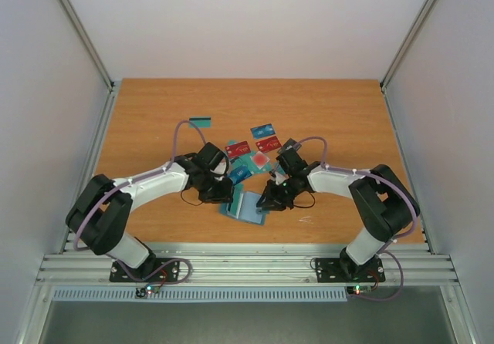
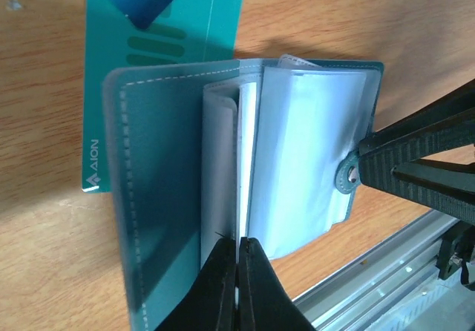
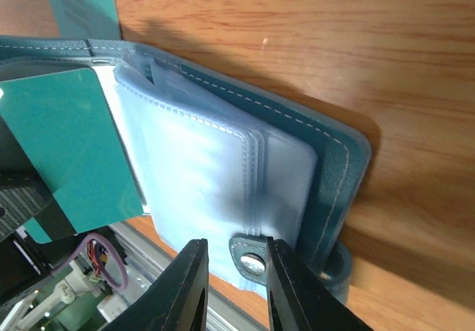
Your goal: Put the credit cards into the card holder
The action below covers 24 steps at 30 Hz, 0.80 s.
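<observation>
Even, bright overhead light; soft shadows fall under the arms on the desk. Wrist views are sharp mid-frame, with glare on clear sleeves and blurred tool fingers at 6 o'clock.

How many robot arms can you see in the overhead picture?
2: the left arm comes from the left, the right arm from the right, meeting at the open card holder.

You have the teal-blue folding card holder lying open on the wooden surface, near its front edge, between the two arms. The left gripper pinches a teal card at its clear plastic sleeves. The right gripper straddles the snap tab on the holder's opposite side. One thin teal card lies partly under the holder. Behind it sits a cluster of small flat cards; a lone teal card lies farther back left.
</observation>
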Each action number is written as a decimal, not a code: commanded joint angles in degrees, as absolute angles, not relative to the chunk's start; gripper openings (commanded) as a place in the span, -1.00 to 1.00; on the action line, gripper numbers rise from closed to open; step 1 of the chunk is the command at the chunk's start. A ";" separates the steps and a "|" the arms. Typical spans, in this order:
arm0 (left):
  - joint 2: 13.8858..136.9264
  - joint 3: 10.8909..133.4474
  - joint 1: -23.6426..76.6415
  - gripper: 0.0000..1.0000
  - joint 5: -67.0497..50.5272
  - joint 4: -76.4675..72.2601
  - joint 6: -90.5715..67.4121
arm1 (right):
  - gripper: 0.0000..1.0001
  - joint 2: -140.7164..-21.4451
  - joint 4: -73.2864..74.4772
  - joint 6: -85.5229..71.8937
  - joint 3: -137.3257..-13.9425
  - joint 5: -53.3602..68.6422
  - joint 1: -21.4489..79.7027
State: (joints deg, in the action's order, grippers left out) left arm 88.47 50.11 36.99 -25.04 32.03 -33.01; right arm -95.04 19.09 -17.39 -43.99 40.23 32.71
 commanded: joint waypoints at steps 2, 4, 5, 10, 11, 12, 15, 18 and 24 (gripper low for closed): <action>85.62 49.79 36.65 -0.99 -25.81 31.04 -32.04 | -0.49 -91.94 23.86 -14.29 -44.30 37.96 32.41; 85.60 49.79 36.65 -0.99 -26.12 30.73 -32.08 | -0.49 -91.08 24.43 -13.87 -44.15 37.86 32.42; 85.75 49.75 36.65 -0.99 -26.37 30.61 -32.00 | -0.49 -90.67 24.84 -13.81 -44.00 37.55 32.43; 86.26 49.21 36.65 -0.99 -28.00 28.81 -32.40 | -0.52 -89.60 25.38 -14.21 -42.95 36.43 32.43; 86.37 49.07 36.64 -0.99 -28.51 28.29 -32.42 | -0.54 -89.75 25.59 -14.16 -42.98 35.94 32.43; 86.54 49.05 36.58 -0.99 -28.89 27.93 -32.39 | -0.56 -90.05 25.85 -14.14 -42.92 35.35 32.43; 86.90 48.96 36.63 -0.99 -30.04 27.05 -32.22 | -0.62 -91.25 26.32 -14.22 -42.98 34.08 32.42; 87.73 48.87 36.65 -0.99 -30.66 26.65 -31.93 | -0.66 -92.69 26.11 -14.16 -43.11 33.57 32.43; 89.03 48.17 36.65 -1.00 -31.30 25.50 -31.98 | -0.70 -94.32 25.98 -13.89 -42.68 32.90 32.42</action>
State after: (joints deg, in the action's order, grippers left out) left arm 87.83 49.21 36.95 -29.74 28.45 -32.69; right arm -92.60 24.88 -14.83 -43.55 35.35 32.67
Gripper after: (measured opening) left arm 0.009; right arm 0.156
